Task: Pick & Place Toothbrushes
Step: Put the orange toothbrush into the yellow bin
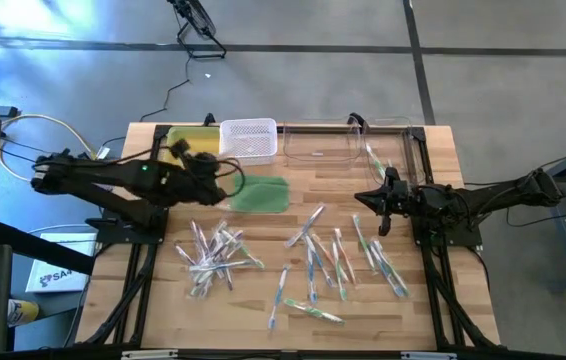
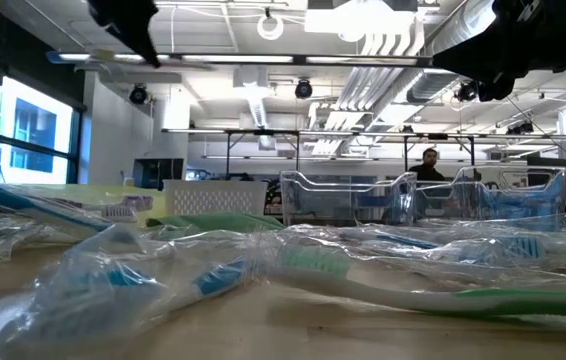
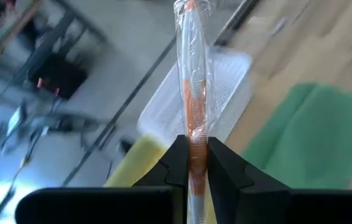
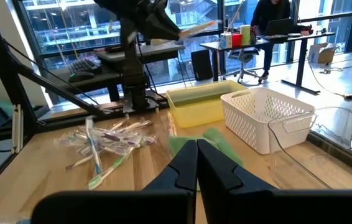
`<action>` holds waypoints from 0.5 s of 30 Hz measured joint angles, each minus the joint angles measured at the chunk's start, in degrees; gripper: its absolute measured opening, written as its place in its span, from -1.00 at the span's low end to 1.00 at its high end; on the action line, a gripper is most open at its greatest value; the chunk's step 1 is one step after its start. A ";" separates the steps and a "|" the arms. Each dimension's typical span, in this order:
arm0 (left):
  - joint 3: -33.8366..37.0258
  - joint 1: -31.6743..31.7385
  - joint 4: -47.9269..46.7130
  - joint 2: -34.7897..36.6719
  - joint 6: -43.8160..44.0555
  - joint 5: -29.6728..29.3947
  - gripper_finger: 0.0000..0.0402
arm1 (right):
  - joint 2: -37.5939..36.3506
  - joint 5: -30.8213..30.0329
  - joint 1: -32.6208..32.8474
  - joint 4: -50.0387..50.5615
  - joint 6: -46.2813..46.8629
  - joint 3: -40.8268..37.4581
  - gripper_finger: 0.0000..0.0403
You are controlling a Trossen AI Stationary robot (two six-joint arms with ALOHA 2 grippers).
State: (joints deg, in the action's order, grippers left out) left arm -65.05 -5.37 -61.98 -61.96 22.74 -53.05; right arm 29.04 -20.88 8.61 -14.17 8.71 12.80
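Observation:
My left gripper (image 3: 196,146) is raised above the table's far left, near the green pad (image 1: 261,193). It is shut on an orange toothbrush in a clear wrapper (image 3: 191,74), which also shows in the right wrist view as the orange toothbrush (image 4: 194,28). Many toothbrushes lie flat on the wood in loose piles: one on the left (image 1: 213,255), one in the middle (image 1: 313,262), one on the right (image 1: 383,262). My right gripper (image 4: 196,149) hovers shut at the right side (image 1: 378,205), with nothing in it. My left gripper pinches the orange toothbrush between its two fingers, through the wrapper, on the handle (image 3: 196,155). The toothbrush runs along the fingers and sticks out well past their tips. It is lifted clear of the table, slanting over the white basket and the green pad.
At the far edge stand a yellow tray (image 1: 188,140), a white mesh basket (image 1: 249,138) and two clear bins (image 1: 318,148) (image 1: 391,140). The green pad lies just in front of the basket. A person sits at a desk (image 4: 275,18) beyond the table.

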 joint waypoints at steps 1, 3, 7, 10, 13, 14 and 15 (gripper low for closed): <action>0.13 0.71 -2.20 0.30 1.71 -0.10 -0.86 | 0.01 -0.02 0.00 0.00 -0.01 0.00 -0.99; 0.39 2.75 -5.69 0.95 4.95 -0.23 -0.86 | 0.02 -0.11 0.01 0.01 -0.02 0.00 -0.99; 2.06 7.39 -12.46 1.17 11.70 -0.25 -0.86 | 0.02 -0.13 0.01 0.34 -0.02 0.00 -0.99; 4.22 11.75 -15.83 1.17 16.14 -0.04 -0.83 | 0.02 -0.13 0.00 0.28 -0.02 0.00 -0.99; 6.84 15.79 -15.87 1.17 17.21 1.02 -0.83 | 0.02 -0.15 -0.01 0.28 -0.28 0.00 -0.99; 7.89 17.06 -15.23 1.16 17.24 1.42 -0.84 | 0.00 -0.13 0.01 0.28 -0.68 0.00 -0.99; 8.94 18.23 -14.46 1.17 17.21 1.67 -0.84 | 0.00 -0.13 0.01 0.28 -1.33 0.00 -0.99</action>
State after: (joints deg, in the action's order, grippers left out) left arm -56.10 12.85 -76.44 -60.80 39.94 -51.38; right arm 29.04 -21.02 8.62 -13.89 7.38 12.80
